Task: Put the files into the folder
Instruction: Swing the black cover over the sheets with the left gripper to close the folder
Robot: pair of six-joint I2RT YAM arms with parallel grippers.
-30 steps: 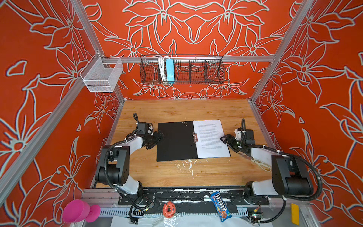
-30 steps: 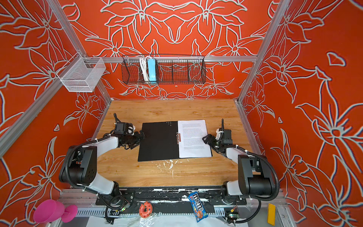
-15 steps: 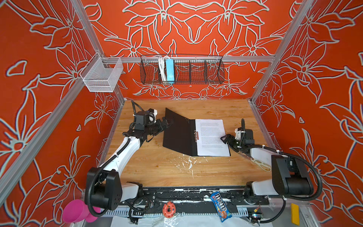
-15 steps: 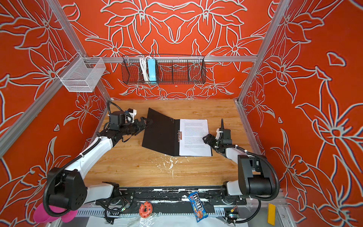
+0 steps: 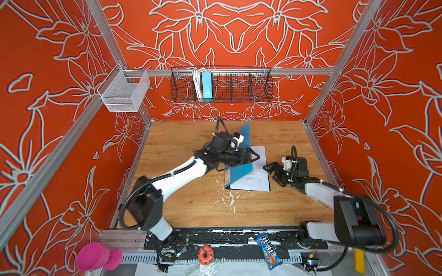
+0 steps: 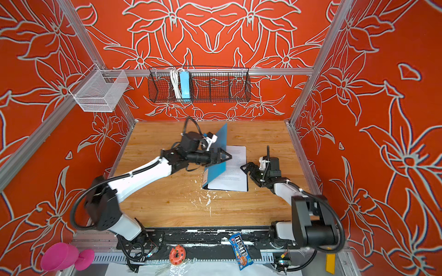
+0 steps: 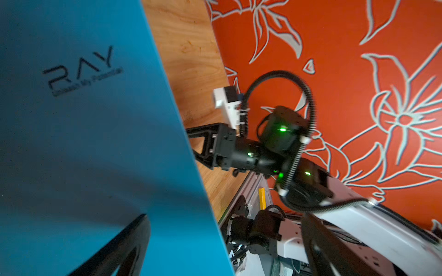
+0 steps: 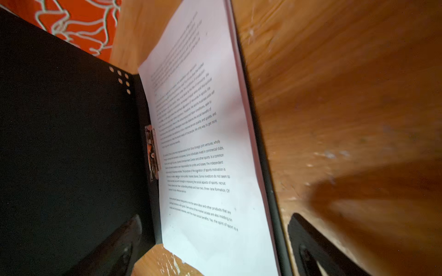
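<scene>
1. The folder (image 5: 239, 173) lies right of centre on the counter (image 5: 191, 203). Its right half is flat with the black inside up. In both top views its blue front cover stands steeply raised on the spine.
2. The files (image 5: 257, 176) are already inside, printed side up on that flat right half. In the right wrist view the sheets look squared into one stack, with their right edge just inside the folder's edge. We judge the loading done.
3. The left gripper (image 5: 253, 156) reaches in from the left against the blue outside of the raised cover. Its jaws are spread wide, and as far as we can see they clamp nothing.
4. The right gripper (image 5: 269, 172) sits low on the counter just right of the files. Its jaws are wide open and empty, with the mouth facing the stack's edge.
5. A small metal clip (image 8: 151, 153) sits at the spine beside the sheets. We cannot tell whether it pins them.
6. In our reading only the closing is left: the cover has yet to come down flat over the files.
</scene>
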